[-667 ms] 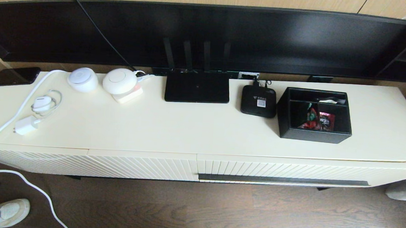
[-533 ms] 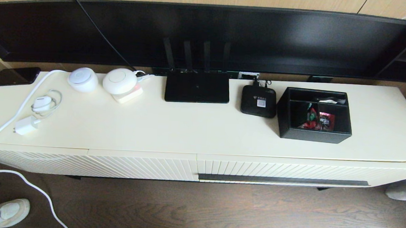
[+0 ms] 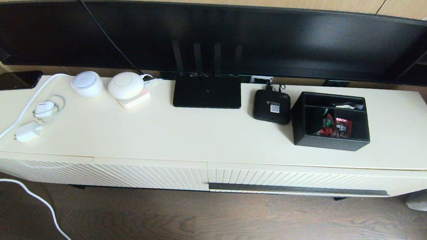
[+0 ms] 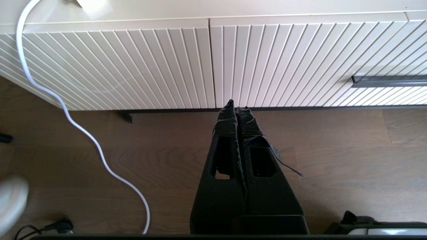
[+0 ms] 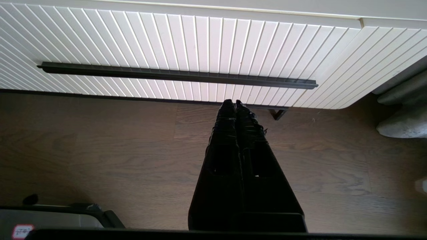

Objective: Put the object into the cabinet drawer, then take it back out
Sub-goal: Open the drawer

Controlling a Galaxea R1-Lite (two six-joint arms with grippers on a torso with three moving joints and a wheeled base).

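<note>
The black organizer box point(image 3: 332, 121), with inner dividers and red snack packets, stands on the cream cabinet top point(image 3: 198, 134) at the right. Below it the ribbed drawer point(image 3: 305, 179) is closed, its dark handle strip point(image 3: 297, 189) running along the front. That handle strip point(image 5: 176, 76) also shows in the right wrist view. My right gripper point(image 5: 232, 103) hangs shut and empty over the floor, just in front of the drawer. My left gripper point(image 4: 237, 106) is shut and empty too, low before the seam between the diagonal-ribbed panel point(image 4: 116, 63) and the drawer point(image 4: 300, 60). Neither arm shows in the head view.
On the cabinet top sit a small black set-top box point(image 3: 272, 106), a flat router with antennas point(image 3: 207, 91), two white round devices point(image 3: 87, 83), a charger point(image 3: 27, 131) and a phone point(image 3: 17, 79). A white cable point(image 3: 23, 190) trails to the wooden floor. A television point(image 3: 217, 39) stands behind.
A white shoe at the lower left of the head view has moved almost out of sight. The box, the drawer and the cabinet top are unchanged.
</note>
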